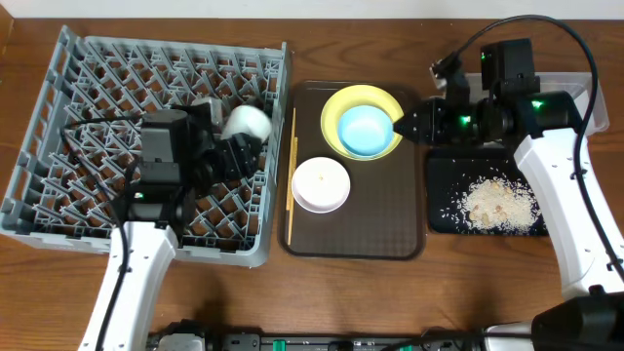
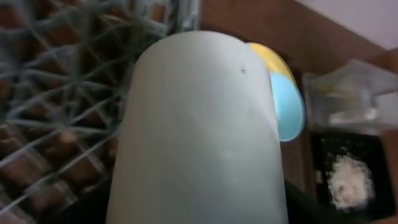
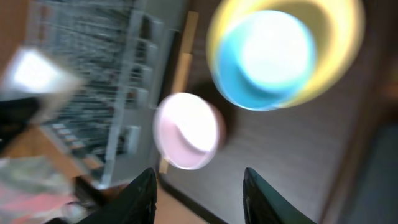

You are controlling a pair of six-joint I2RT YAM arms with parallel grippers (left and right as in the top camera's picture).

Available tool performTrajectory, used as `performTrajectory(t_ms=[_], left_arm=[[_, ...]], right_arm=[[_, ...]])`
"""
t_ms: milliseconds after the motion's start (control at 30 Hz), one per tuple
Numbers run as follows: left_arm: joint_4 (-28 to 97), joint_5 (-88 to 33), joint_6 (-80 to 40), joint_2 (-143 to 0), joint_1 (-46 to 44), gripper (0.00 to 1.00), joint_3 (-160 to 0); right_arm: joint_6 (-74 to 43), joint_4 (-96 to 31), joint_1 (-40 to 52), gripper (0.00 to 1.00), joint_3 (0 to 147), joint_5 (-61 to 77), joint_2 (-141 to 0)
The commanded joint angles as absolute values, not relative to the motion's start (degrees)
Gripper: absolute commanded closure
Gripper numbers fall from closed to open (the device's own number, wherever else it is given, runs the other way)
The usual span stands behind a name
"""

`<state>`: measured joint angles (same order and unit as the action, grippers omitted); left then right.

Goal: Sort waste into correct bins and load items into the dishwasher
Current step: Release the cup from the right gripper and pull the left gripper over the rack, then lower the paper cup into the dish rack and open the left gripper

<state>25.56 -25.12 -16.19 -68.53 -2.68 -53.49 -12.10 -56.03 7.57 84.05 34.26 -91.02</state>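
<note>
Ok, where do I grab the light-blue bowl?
I'd pinch the rim on its right side, from above, one finger inside. The light-blue bowl sits upright on the yellow plate, so only its wall is thin enough, and the open right claw is beside it.

white bowl (image 3: 188, 130) blurred | small white cup (image 2: 199, 124) bottom cropped

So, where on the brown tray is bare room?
Bare: lower right of the brown tray, right of the white bowl, below the yellow plate. Crowded: its top, with plate, blue bowl and right end effector.
</note>
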Motion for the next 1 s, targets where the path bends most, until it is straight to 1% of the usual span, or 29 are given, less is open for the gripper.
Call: performTrajectory(t_ms=[0, 167, 333, 667, 967], left_arm=[[31.46, -17.23, -13.69, -66.08, -2.42, 0.45, -58.3], [39.11, -13.39, -13.54, -65.01, -2.42, 0.45, -58.89], [44.56, -9.5, -13.52, -64.27, -2.26, 0.45, -58.89], [47.13, -9.34, -13.54, -62.74, -2.15, 0.45, -59.72], [49.74, -3.77, -13.54, -62.74, -2.15, 0.45, -60.47]], right_arm=[[-9.1, -58.22, 7.9, 0.57, 84.33, 22.92, -91.0], [-9.1, -60.77, 7.9, 0.57, 84.33, 18.17, -91.0], [-8.01, -61.82, 7.9, 0.57, 84.33, 16.49, -91.0], [-8.03, -62.89, 7.9, 0.56, 84.33, 15.0, -91.02], [-8.03, -62.87, 7.9, 0.56, 84.33, 14.98, -91.02]])
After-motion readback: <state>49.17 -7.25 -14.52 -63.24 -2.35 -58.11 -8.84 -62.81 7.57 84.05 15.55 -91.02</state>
